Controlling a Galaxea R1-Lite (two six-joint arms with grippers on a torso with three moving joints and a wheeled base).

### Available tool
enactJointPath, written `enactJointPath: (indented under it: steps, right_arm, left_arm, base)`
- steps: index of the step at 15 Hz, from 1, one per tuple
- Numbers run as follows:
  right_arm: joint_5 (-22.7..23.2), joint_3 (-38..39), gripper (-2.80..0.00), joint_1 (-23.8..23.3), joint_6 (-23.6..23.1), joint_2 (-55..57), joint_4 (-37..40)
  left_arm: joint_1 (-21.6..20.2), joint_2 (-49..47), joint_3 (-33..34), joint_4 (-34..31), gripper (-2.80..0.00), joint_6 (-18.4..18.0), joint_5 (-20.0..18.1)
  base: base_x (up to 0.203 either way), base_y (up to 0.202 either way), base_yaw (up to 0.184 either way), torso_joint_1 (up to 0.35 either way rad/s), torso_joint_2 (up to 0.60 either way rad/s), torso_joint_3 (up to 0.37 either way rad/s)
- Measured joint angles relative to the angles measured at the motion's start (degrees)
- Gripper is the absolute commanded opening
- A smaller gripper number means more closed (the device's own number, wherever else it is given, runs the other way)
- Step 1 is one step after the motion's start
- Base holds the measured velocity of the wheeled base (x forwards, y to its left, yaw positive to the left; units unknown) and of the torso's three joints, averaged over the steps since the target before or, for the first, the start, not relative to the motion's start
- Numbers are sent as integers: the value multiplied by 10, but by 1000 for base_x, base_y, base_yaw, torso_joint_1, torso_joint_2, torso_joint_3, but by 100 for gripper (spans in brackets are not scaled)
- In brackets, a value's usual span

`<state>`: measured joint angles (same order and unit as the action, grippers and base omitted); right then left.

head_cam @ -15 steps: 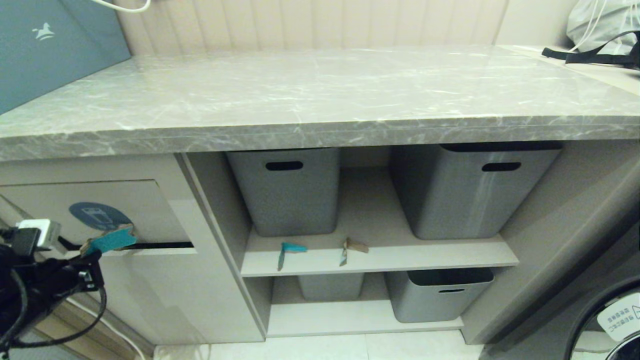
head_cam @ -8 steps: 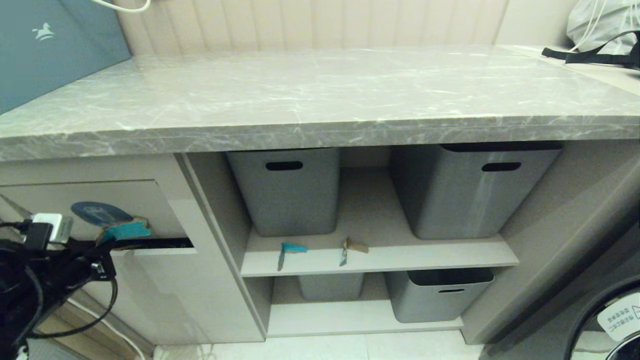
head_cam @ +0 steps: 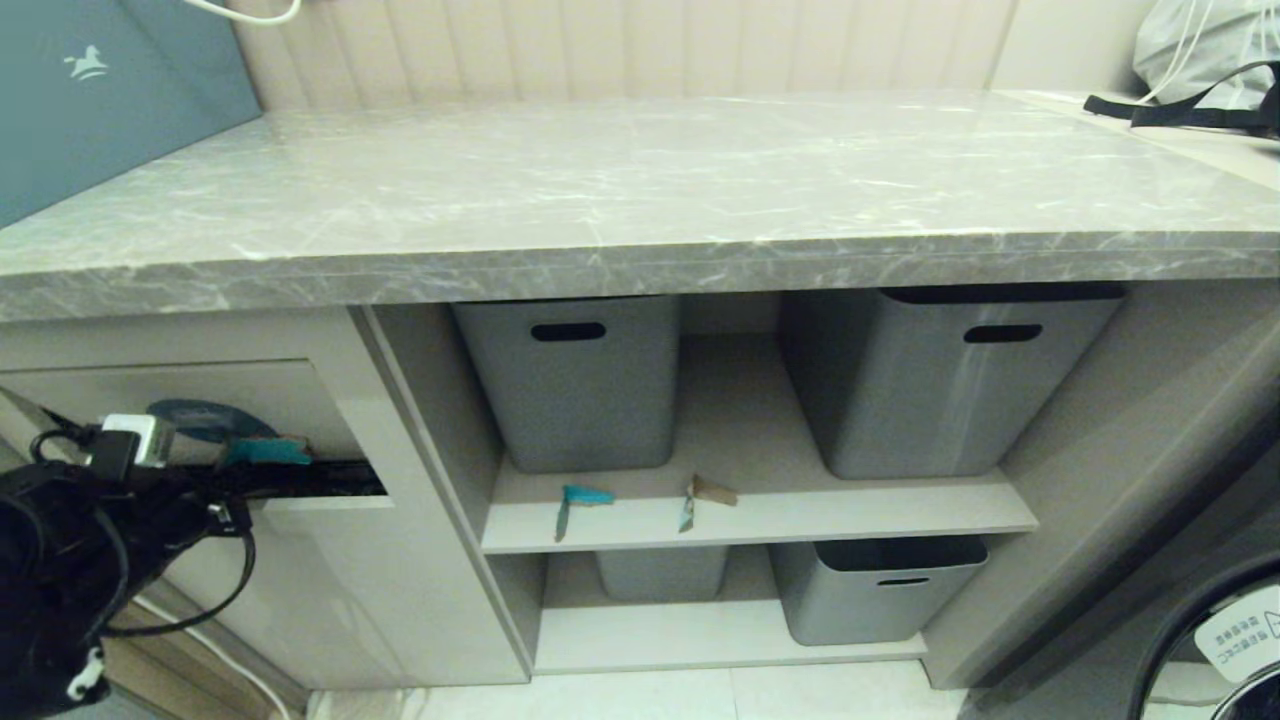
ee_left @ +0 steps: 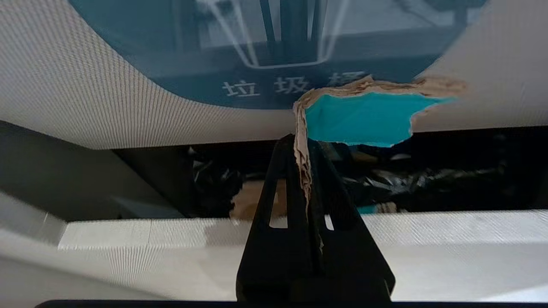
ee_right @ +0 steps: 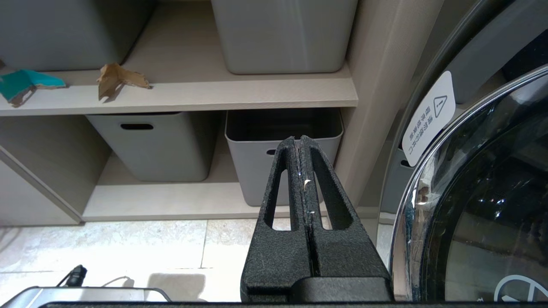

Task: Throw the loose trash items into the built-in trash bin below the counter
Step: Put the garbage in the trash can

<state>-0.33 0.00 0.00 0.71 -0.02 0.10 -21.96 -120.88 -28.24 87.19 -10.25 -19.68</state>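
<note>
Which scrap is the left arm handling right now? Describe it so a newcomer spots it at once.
Start at the counter, then drop to the trash bin flap at far left. There the left gripper pinches a torn cardboard scrap at the dark opening. Unlike the two scraps lying on the shelf, it is held.

Behind the worktop stood a beige ribbed wall panel [head_cam: 640, 45]. A teal board [head_cam: 90, 90] with a small white horse mark leaned at the far left corner. Four grey tubs [head_cam: 575, 380] sat on two open beige shelves [head_cam: 760, 510]. The floor [ee_right: 107, 244] was pale stone tile. A round glass appliance door [ee_right: 483, 205] stood at the right.
</note>
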Motion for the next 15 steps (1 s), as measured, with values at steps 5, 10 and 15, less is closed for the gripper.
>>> enactJointPath:
  steps: [5, 10, 15]
  right_arm:
    - [0, 0, -280, 0, 0, 0, 0]
    - [0, 0, -280, 0, 0, 0, 0]
    - [0, 0, -280, 0, 0, 0, 0]
  left_arm:
    - [8, -29, -48, 0, -280, 0, 0]
    - [18, -57, -97, 0, -280, 0, 0]
    - [23, -71, -112, 0, 0, -1, 0]
  base:
    - [0, 0, 0, 0, 0, 0]
    - [0, 0, 0, 0, 0, 0]
    - [0, 0, 0, 0, 0, 0]
